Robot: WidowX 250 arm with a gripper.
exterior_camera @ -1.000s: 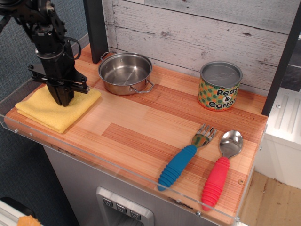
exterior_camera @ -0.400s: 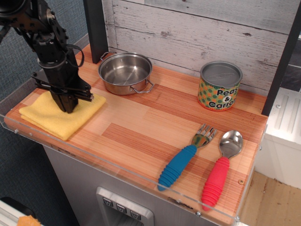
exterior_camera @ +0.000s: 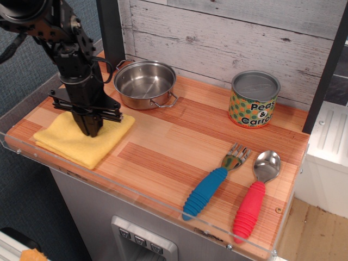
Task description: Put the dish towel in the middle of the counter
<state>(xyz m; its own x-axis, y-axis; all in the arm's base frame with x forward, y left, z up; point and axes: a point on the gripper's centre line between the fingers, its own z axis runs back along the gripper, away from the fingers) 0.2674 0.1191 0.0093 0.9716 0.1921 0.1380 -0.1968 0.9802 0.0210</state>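
The yellow dish towel (exterior_camera: 73, 142) lies flat on the left part of the wood-plank counter (exterior_camera: 163, 147), its right corner near the steel pot. My black gripper (exterior_camera: 91, 130) points straight down onto the towel's right half. Its fingers are together and press into or pinch the cloth. The fingertips are sunk in the fabric, so the grip itself is partly hidden.
A steel pot (exterior_camera: 144, 84) stands at the back, just right of the gripper. A peas-and-carrots can (exterior_camera: 254, 99) stands at the back right. A blue-handled fork (exterior_camera: 213, 182) and a red-handled spoon (exterior_camera: 254, 196) lie at the front right. A clear acrylic rim (exterior_camera: 136, 191) edges the front.
The gripper has moved right along the counter, and the towel has slid right with it, away from the left edge.
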